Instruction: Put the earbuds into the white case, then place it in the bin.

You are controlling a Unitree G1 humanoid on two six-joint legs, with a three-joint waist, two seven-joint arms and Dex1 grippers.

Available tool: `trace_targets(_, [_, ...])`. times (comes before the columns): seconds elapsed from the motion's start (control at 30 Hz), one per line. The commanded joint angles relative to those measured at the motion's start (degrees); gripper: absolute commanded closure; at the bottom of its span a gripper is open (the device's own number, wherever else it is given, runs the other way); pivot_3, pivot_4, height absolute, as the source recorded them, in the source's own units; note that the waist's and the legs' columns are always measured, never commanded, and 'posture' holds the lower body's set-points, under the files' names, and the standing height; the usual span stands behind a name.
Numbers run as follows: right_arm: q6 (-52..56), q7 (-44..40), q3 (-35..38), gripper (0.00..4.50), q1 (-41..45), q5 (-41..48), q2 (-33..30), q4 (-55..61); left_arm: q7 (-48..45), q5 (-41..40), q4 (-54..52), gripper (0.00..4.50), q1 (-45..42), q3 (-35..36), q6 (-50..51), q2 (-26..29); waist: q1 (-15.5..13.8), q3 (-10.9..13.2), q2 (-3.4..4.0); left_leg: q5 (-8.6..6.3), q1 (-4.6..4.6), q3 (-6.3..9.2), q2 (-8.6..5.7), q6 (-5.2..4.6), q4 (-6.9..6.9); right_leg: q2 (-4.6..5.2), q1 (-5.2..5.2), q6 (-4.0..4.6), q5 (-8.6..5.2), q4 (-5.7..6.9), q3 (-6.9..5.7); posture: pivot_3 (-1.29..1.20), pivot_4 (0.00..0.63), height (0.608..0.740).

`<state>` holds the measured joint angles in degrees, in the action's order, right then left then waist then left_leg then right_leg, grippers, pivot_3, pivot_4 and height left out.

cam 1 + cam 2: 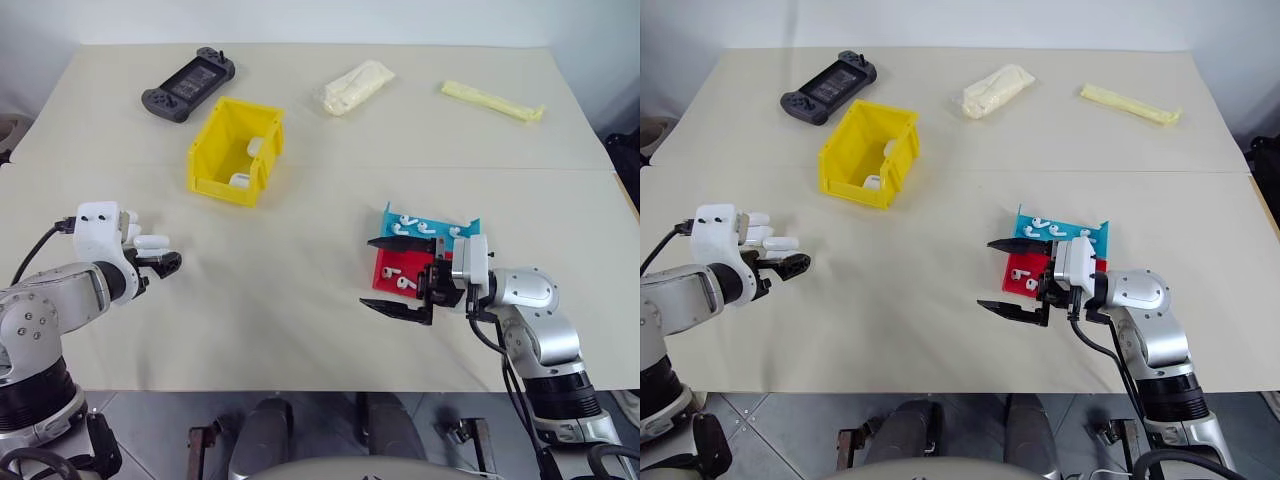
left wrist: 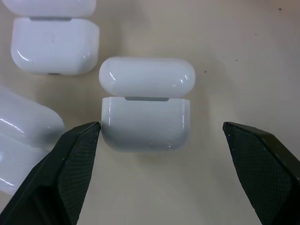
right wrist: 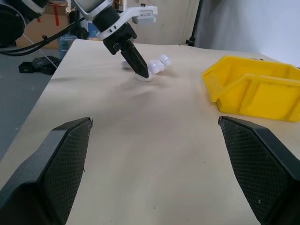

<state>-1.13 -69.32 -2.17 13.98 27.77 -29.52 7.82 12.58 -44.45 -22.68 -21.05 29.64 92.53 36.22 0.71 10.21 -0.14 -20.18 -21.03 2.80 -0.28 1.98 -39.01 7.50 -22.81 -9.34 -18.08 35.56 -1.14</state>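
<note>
Several white cases lie in a cluster at the table's left; one white case (image 2: 145, 110), its lid set off by a grey hinge strip, lies between the fingers of my open left gripper (image 1: 160, 262), which points down at it. One black fingertip (image 2: 89, 133) is at the case's corner and the other stands well clear. The earbuds (image 1: 410, 225) lie loose on a blue tray (image 1: 462, 226) and a red tray (image 1: 384, 266) at the right. My right gripper (image 1: 398, 276) hangs wide open and level just in front of those trays, holding nothing. The yellow bin (image 1: 212, 136) stands at the back left with white cases inside.
Two more white cases (image 2: 54, 44) lie close beside the one between my left fingers. At the far edge are a black game console (image 1: 188, 85), a pale plastic bag (image 1: 355, 87) and a long yellow packet (image 1: 492, 101). The tan table (image 1: 300, 260) is bare between the arms.
</note>
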Motion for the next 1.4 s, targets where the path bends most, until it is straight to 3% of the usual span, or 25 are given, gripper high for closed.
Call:
trace_targets(0.03, [-0.18, 1.41, 1.08, 0.0, -0.93, 0.69, -0.29, 3.44, -0.14, 1.69, 0.98, 0.05, -0.81, -0.79, -0.03, 1.02, -0.11, 0.0, 0.0, 0.0, 0.0, -0.01, 0.0, 0.0, 0.0, 0.0, 0.0, 0.0, 0.0, 0.0, 0.0, 0.0, 0.15, 0.74])
trace_targets(0.37, [-0.1, 4.15, 1.5, 0.0, -2.81, 0.52, -0.65, 5.42, -3.92, 7.27, 3.9, 0.05, -2.46, -3.41, -0.03, 0.84, -0.53, 0.0, 0.0, 0.0, -0.01, -0.1, -0.02, 0.0, -0.01, 0.01, 0.0, 0.0, 0.0, 0.0, 0.0, 0.0, 0.15, 0.74])
trace_targets(0.47, [-0.11, 4.56, 1.35, 0.0, -3.23, 0.47, -0.78, 5.88, -5.4, 8.83, 4.13, 0.62, -2.7, -3.74, -0.03, 0.85, -0.54, 0.0, 0.0, 0.0, -0.01, -0.15, -0.02, 0.0, -0.01, 0.0, 0.0, 0.0, 0.0, 0.0, -0.01, 0.0, 0.15, 0.74])
trace_targets(0.6, [-0.21, 5.12, 1.28, 0.0, -3.25, 0.42, -0.83, 5.87, -7.41, 10.55, 3.68, 1.82, -2.4, -4.47, -0.03, 0.51, -0.54, 0.0, 0.0, 0.0, -0.01, -0.18, -0.02, 0.0, -0.01, 0.0, 0.0, 0.0, 0.0, 0.0, -0.01, 0.0, 0.15, 0.74])
trace_targets(0.67, [-0.3, 5.26, 1.21, 0.0, -3.08, 0.37, -0.81, 5.64, -8.76, 11.53, 2.95, 1.82, -1.71, -4.89, -1.05, 0.68, -0.54, 0.0, 0.0, 0.0, -0.01, -0.19, -0.02, 0.0, -0.01, 0.01, 0.0, 0.0, 0.0, 0.0, 0.0, 0.0, 0.15, 0.74])
trace_targets(0.73, [-0.35, 5.3, 1.13, 0.0, -2.97, 0.35, -0.83, 5.47, -10.38, 12.4, 1.99, 2.16, -0.47, -4.61, -4.05, 0.49, -0.54, 0.0, 0.0, 0.0, -0.01, -0.19, -0.02, 0.0, -0.02, 0.01, 0.0, 0.0, 0.0, 0.01, 0.0, 0.0, 0.15, 0.74])
trace_targets(0.87, [-0.52, 4.94, 1.12, 0.0, -2.93, 0.31, -1.12, 5.06, -16.1, 12.45, -3.64, 2.16, 4.95, -2.94, -13.42, 1.1, -0.45, 0.0, 0.0, 0.0, -0.02, -0.18, -0.01, 0.0, -0.01, 0.02, 0.0, 0.0, 0.0, -0.01, -0.01, 0.0, 0.15, 0.74])
trace_targets(1.03, [-0.39, 4.85, 1.46, 0.0, -2.3, 0.44, -1.41, 4.16, -23.51, 12.71, -8.49, 2.16, 18.61, 0.89, -22.27, 1.31, -0.26, 0.0, 0.01, -0.01, -0.01, -0.14, 0.05, 0.02, 0.05, 0.03, -0.05, 0.0, 0.0, -0.08, 0.06, 0.0, 0.15, 0.74])
trace_targets(1.23, [-0.1, 4.15, 1.28, 0.0, -1.7, 0.45, -1.95, 3.5, -28.9, 12.48, -6.38, 2.16, 19.5, 2.28, -33.59, 0.12, -1.36, 0.01, -0.03, 0.0, -0.03, -0.24, -0.01, 0.03, -0.07, 0.06, 0.09, 0.04, -0.02, -0.25, -0.09, 0.0, 0.15, 0.74])
trace_targets(1.33, [-0.07, 3.95, 1.33, 0.0, -1.25, 0.4, -1.91, 3.05, -30.12, 12.99, -6.17, 1.57, 20.16, 3.9, -36.8, 0.37, -1.21, 0.01, -0.02, -0.01, -0.04, -0.2, 0.01, 0.01, -0.01, 0.06, 0.07, 0.04, -0.02, -0.22, -0.07, 0.0, 0.15, 0.74])
trace_targets(1.4, [0.07, 3.73, 1.26, 0.0, -1.2, 0.42, -2.0, 2.98, -31.17, 12.47, -6.8, 0.94, 22.36, 5.41, -35.56, 1.33, -0.8, 0.01, -0.03, -0.02, -0.04, -0.2, 0.01, 0.0, 0.05, 0.06, 0.06, 0.04, -0.02, -0.17, -0.08, 0.0, 0.15, 0.74])
